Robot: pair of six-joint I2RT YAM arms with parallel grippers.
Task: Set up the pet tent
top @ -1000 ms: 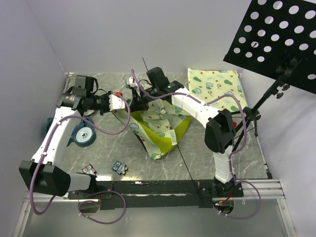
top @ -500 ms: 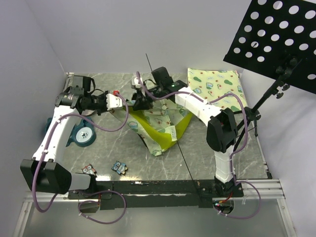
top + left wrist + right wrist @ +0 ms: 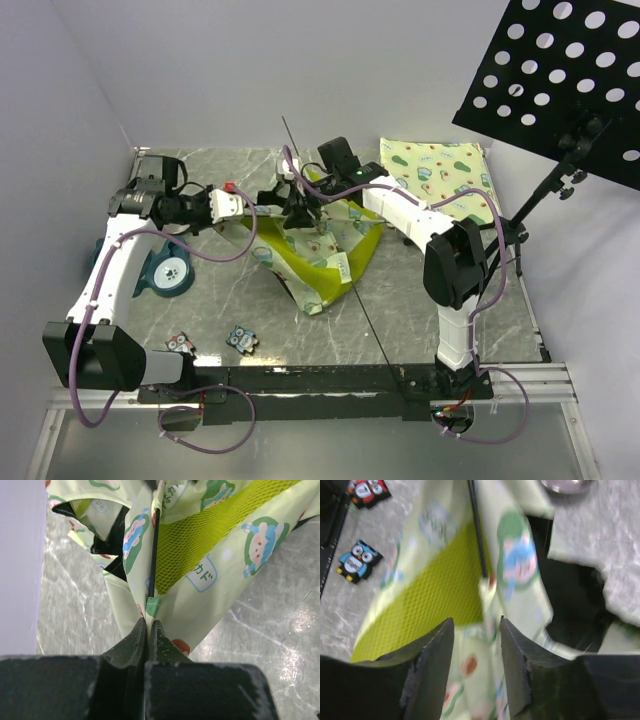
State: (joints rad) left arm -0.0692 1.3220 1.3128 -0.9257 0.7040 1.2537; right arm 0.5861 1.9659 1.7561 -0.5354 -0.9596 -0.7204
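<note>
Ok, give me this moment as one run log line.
tent: cream-green avocado-print fabric pet tent, slumped, not yet up | left gripper: shut on tent corner beside thin black pole | right gripper: open over tent, empty

Free floor: front-centre of the marble table [image 3: 310, 340], between the pet tent [image 3: 320, 265] and the arm bases. Only an owl card [image 3: 241, 338] and a second card [image 3: 178, 343] lie there (flat, easy to pass over).

Left side: a teal paw-print disc [image 3: 170, 272] sits beside the left forearm, near the wall.

Tent's back edge is crowded. The left gripper [image 3: 149, 624] is pinched on the tent's fabric, the right gripper [image 3: 476, 622] has its jaws apart over the tent, and a thin pole [image 3: 154, 555] runs through the fabric.

Back right: an avocado-print mat [image 3: 440, 175].

Right edge: the music stand [image 3: 560, 80], with its panel overhanging and its legs on the table.
</note>
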